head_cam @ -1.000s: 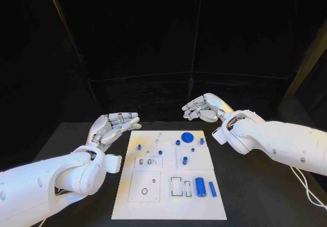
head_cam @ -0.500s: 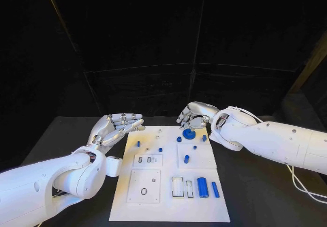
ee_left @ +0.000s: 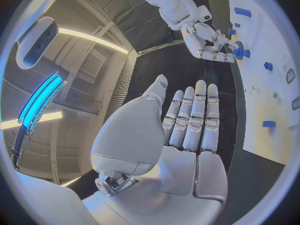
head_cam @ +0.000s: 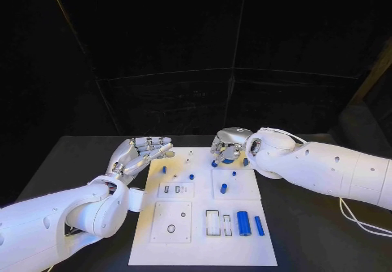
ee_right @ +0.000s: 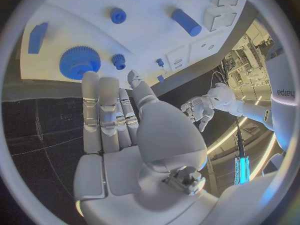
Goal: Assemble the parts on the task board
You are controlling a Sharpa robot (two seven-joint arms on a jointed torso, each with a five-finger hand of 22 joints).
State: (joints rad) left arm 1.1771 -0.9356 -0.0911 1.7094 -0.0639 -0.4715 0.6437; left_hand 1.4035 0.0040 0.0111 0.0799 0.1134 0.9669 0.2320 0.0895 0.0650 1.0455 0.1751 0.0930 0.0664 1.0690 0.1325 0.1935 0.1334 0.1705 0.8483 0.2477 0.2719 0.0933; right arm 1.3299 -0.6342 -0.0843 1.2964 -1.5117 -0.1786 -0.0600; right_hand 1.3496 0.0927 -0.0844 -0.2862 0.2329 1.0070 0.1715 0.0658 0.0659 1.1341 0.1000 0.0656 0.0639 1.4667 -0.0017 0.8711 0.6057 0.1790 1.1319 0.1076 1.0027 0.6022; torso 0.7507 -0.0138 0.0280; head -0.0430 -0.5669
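The white task board (head_cam: 204,241) lies in the middle of the black table. On it are a blue cylinder (head_cam: 242,222), a thin blue bar (head_cam: 259,225) and a short blue peg (head_cam: 222,189). My right hand (head_cam: 229,144) hovers over the board's far end with its fingers pointing down at a large blue gear (ee_right: 80,61), and it holds nothing. A small blue gear (ee_right: 118,60) sits beside the large one. My left hand (head_cam: 140,154) is flat with straight fingers beside the board's far left corner, also holding nothing.
A flat blue block (ee_right: 37,36) and a round blue piece (ee_right: 117,15) lie near the gears. Small blue pegs (head_cam: 164,169) stand on the board's left half. A white cable (head_cam: 359,218) trails on the table at the right.
My right hand has dropped and moved left, from above the table's back to just over the blue gear. My left hand has stayed about where it was.
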